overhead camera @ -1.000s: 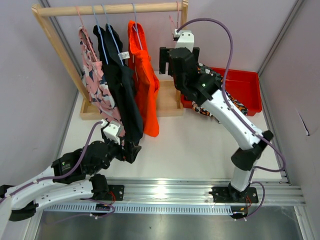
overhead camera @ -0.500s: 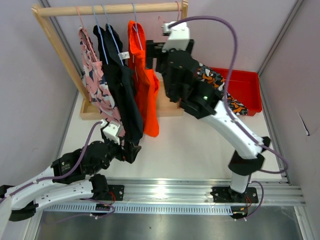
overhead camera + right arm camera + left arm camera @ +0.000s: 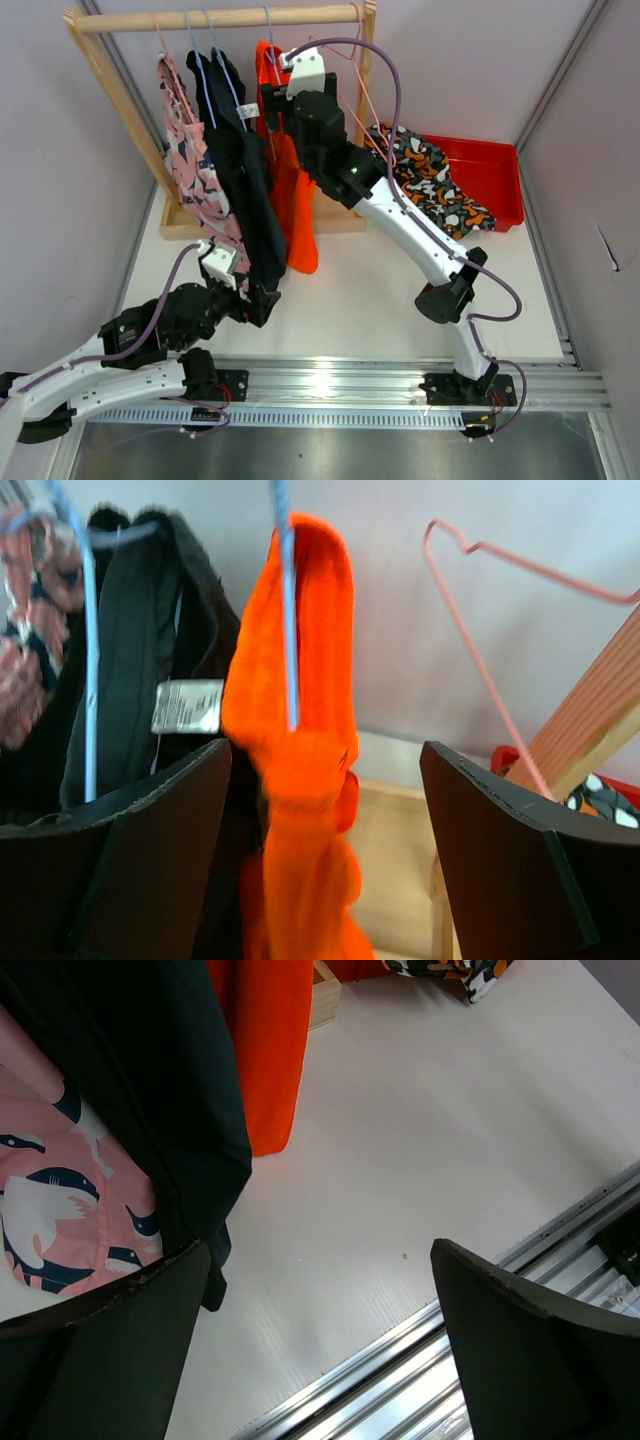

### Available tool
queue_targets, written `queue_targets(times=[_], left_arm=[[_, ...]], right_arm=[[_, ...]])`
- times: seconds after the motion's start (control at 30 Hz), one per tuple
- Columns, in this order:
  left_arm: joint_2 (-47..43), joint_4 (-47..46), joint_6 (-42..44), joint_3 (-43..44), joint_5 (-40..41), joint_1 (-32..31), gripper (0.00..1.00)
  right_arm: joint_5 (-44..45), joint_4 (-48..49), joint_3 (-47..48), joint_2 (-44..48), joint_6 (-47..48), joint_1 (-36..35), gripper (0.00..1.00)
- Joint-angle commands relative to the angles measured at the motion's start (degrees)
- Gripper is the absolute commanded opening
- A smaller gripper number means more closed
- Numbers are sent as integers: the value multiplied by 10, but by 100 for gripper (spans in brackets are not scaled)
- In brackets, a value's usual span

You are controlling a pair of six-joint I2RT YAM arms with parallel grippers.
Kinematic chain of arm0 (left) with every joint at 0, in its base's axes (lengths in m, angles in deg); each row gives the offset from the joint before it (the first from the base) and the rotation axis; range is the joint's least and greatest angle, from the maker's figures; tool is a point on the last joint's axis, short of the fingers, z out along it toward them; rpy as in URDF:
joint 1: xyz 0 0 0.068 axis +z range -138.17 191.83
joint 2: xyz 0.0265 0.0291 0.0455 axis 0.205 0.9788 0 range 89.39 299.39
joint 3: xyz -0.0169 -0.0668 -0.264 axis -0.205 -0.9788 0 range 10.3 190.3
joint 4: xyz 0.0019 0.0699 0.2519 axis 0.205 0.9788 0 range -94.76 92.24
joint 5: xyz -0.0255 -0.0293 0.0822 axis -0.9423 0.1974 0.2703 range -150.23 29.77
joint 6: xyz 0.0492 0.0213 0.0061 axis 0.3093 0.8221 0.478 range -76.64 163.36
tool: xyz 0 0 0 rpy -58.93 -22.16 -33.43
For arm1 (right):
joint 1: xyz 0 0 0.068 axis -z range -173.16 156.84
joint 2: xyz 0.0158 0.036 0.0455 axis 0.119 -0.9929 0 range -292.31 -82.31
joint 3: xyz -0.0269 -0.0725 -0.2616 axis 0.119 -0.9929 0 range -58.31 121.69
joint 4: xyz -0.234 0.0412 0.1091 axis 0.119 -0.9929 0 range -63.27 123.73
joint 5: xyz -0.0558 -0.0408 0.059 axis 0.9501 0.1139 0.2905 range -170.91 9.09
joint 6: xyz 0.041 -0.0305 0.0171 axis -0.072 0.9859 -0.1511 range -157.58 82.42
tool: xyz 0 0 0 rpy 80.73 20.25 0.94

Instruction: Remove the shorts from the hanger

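Swung left along the rail (image 3: 220, 18), my right end effector (image 3: 322, 755) now sits spread wide before the orange shorts (image 3: 300, 810), hanging on their blue hanger (image 3: 287, 610) just right of the dark garment. My left end effector (image 3: 320, 1250) gapes wide nearer, beside the dark garment (image 3: 130, 1090).

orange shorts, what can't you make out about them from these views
- How the orange shorts sit on the blue hanger: right wrist view, blurred.
- Their upper part: top view, partly hidden behind the right arm.
- Their hem: right wrist view, cut off by the bottom edge.
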Motion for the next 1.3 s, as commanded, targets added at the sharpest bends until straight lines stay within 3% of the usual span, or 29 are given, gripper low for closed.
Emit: queue_targets(times=[0.0,0.3,0.97,1.07,1.13,1.27], left_arm=[[-8,-17,12,-4,-6,1,99],[-13,-19,12,-5,-6,1,99],[-11,-19,11,-5,-8,1,99],[-8,-19,11,-6,-7,1,99],[-7,-18,11,-5,-6,1,99],[-7,-17,10,-3,-1,1,99]], right_arm=[[-60,86,28,8,-15,17,82],[-183,144,23,-24,-99,74,80],[-243,226,65,-100,-128,108,62],[-254,240,72,-103,-132,111,53],[-263,245,72,-103,-142,115,40],[-272,241,73,-105,-158,125,30]])
